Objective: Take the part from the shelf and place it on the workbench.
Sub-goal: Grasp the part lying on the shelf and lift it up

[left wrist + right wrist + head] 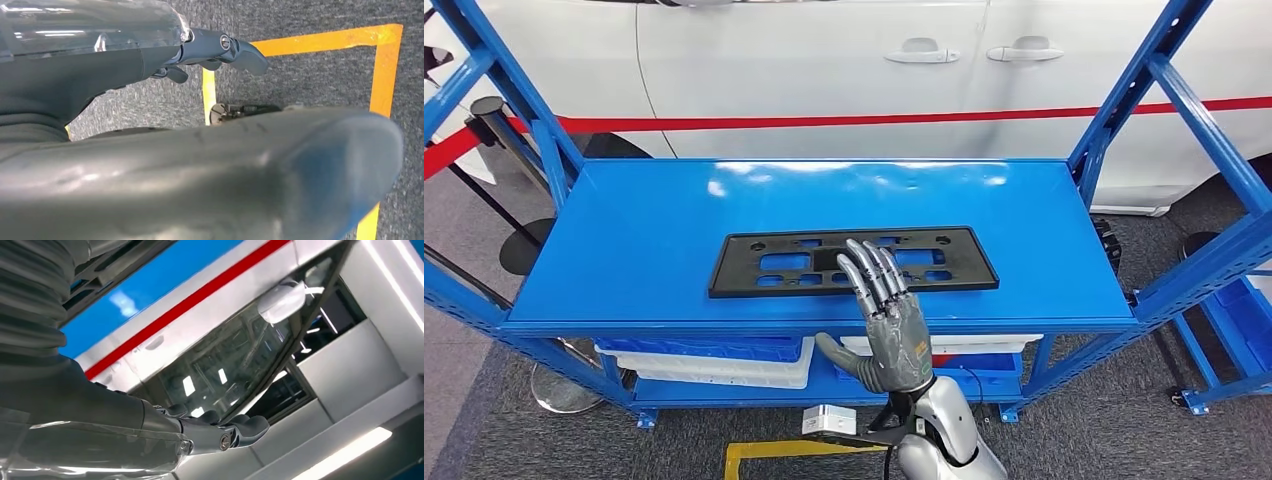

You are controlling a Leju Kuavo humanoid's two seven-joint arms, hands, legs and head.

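Note:
The part is a flat black plastic plate [754,268] with several cut-outs, lying along the front half of the blue shelf top [644,220]. My right hand [889,325] is raised in front of the shelf with its back toward me. Its fingers [869,268] are straight and spread, and they cross the plate's near edge right of its middle, their tips over its far half. It holds nothing. The right wrist view shows the same hand [200,432] with fingers stretched out. My left hand [200,165] hangs over the floor, fingers [235,50] extended, holding nothing.
A white car [824,60] stands behind a red barrier belt, close behind the shelf. Blue uprights [1134,90] frame both ends. White and blue bins [714,358] sit on the lower level. A black stanchion [494,120] stands at the left. Yellow tape [385,65] marks the grey carpet.

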